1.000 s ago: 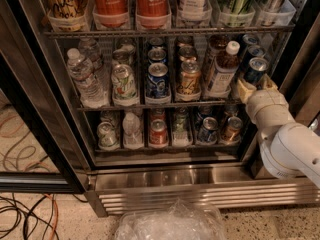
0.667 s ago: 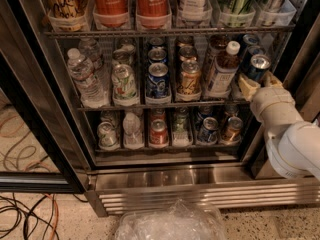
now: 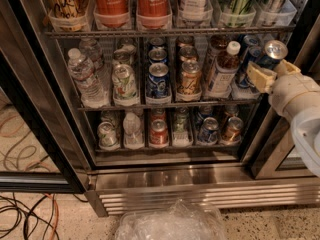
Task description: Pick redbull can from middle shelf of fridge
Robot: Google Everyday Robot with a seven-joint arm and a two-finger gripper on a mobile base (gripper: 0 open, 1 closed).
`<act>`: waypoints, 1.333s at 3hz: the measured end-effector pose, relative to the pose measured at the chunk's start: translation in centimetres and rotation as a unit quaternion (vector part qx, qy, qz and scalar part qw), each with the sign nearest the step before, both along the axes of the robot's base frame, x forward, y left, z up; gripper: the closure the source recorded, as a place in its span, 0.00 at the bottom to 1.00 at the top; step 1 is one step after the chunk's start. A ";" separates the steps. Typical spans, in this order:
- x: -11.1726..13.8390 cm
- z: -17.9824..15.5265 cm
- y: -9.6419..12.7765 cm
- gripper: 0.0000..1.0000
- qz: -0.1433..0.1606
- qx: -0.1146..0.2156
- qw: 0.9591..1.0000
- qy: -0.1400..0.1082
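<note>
My gripper (image 3: 266, 68) is at the right end of the middle shelf (image 3: 165, 104) of the fridge (image 3: 200, 181). It is shut on a redbull can (image 3: 273, 54), a slim blue-and-silver can with a shiny top, held tilted in front of the shelf's right edge. The cream fingers (image 3: 259, 76) clasp the can's lower body and hide it. Other redbull cans (image 3: 249, 43) stand behind, further in on the same shelf. My white arm (image 3: 300, 99) comes in from the right.
On the middle shelf stand water bottles (image 3: 84, 76), a wider dark-blue can (image 3: 158, 79), a gold-orange can (image 3: 190, 78) and a white-capped bottle (image 3: 225, 69). Coca-Cola cans (image 3: 112, 1) are above, mixed cans (image 3: 159, 132) below. A plastic bag (image 3: 170, 223) and cables (image 3: 25, 214) lie on the floor.
My gripper has moved right and slightly up, away from the shelf, with the redbull can in it. The other drinks have not moved.
</note>
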State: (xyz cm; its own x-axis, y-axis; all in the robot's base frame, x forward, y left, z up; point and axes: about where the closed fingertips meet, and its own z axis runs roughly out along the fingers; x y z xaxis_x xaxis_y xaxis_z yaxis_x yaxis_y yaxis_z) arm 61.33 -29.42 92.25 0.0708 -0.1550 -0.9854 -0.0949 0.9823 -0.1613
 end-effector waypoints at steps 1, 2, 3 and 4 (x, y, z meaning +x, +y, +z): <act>-1.6 1.0 2.9 1.00 0.058 0.040 0.996 0.053; -3.8 1.0 5.3 1.00 0.107 0.077 0.985 0.109; -6.0 -0.1 1.2 1.00 0.122 0.070 0.980 0.143; -7.2 -0.9 1.6 1.00 0.148 0.069 0.974 0.158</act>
